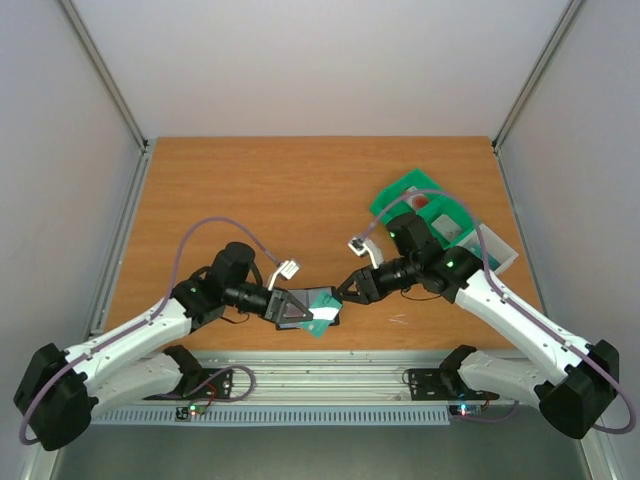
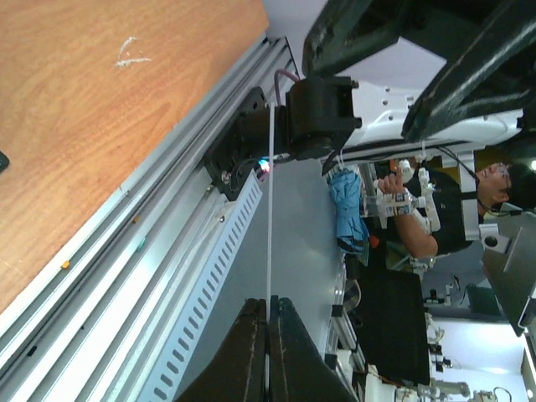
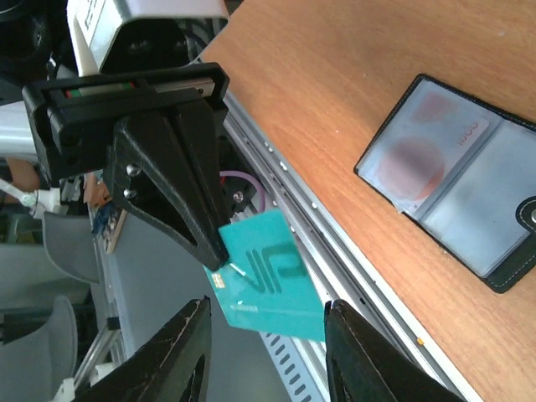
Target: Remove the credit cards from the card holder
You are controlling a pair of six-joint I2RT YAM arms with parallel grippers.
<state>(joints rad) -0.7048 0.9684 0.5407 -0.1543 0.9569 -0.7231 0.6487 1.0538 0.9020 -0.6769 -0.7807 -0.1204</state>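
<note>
One teal-green credit card [image 3: 266, 285] hung above the table [image 3: 352, 75] near its front edge, pinched at a corner between the left gripper's [image 3: 219, 260] closed fingers. The right gripper [image 3: 268, 314] stood spread either side of it, apparently not touching. A clean handover probably needed it to close squarely on the free end before the left let go. The card holder [image 3: 456, 180] lay open on the table, the pale card [image 3: 423, 155] in its slot

We get soft, even overhead light on the table [image 1: 300, 190], with faint, short shadows near its front edge. The top view is sharp. Both wrist views turn dark and soft in the closest foreground, wood staying crisp.
</note>
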